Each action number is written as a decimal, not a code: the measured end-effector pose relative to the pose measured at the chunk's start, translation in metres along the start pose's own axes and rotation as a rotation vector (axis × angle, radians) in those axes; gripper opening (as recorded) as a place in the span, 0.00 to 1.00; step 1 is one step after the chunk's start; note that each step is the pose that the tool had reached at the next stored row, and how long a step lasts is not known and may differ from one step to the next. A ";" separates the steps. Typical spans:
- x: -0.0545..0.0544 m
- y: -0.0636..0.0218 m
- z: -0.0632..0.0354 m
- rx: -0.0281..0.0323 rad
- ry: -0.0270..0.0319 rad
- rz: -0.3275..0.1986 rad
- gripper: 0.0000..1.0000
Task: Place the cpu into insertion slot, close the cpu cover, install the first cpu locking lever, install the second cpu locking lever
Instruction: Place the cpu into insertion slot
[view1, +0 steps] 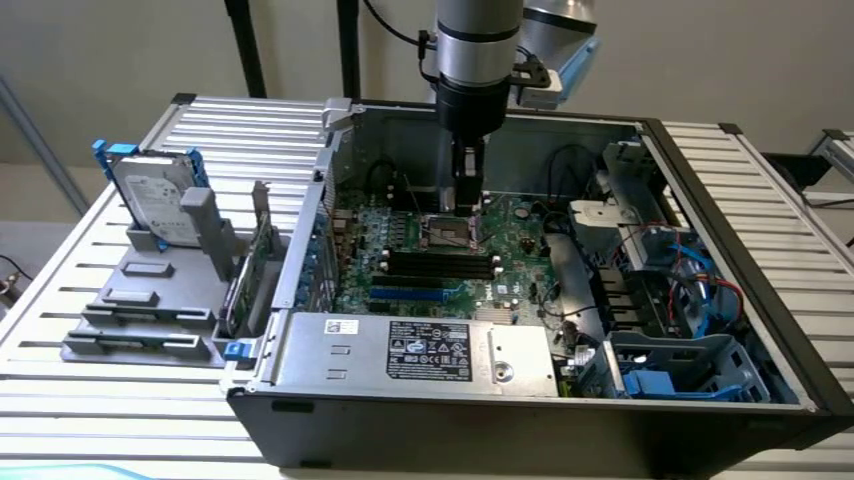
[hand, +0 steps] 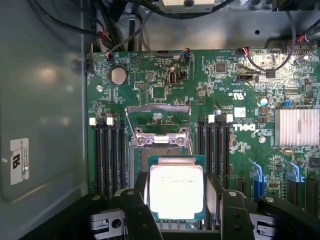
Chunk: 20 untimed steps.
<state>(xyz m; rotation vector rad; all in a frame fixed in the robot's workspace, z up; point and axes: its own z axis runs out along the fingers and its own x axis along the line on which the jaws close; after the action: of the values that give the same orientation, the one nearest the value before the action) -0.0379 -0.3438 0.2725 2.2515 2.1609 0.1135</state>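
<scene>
In the exterior view I am watching the arm reach straight down into the open computer case (view1: 534, 435). The gripper (view1: 465, 205) is hanging just above the socket (view1: 450, 233) on the green board (view1: 514, 225). From here I am judging height: the fingertips are sitting close over the socket, apparently not down on it. The black memory slots (view1: 434, 265) are lying just beside it, nearer the camera.

In the wrist view I am seeing the gripper (hand: 176, 205) clamping the chip (hand: 176, 192), with a dark finger (hand: 136, 212) against each of two opposite edges and the metal top facing the camera. The socket (hand: 161, 150) is lying partly hidden behind the chip, and the cover frame (hand: 158, 120) is standing flipped open on the socket's far side. The chip's edges are running square with the socket's rim. I am judging the chip to be offset from the socket's centre, away from the cover. This view is giving me alignment, while the exterior one is giving me height.
</scene>
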 end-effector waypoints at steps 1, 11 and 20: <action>-0.001 0.0000 0.0005 0.0016 0.0020 0.000 0.55; -0.004 -0.0007 0.0112 0.0072 0.0148 -0.012 0.55; -0.002 -0.0052 0.0242 0.0074 0.0224 -0.013 0.55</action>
<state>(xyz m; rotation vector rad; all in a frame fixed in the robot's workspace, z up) -0.0416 -0.3446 0.2480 2.2502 2.1905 0.1313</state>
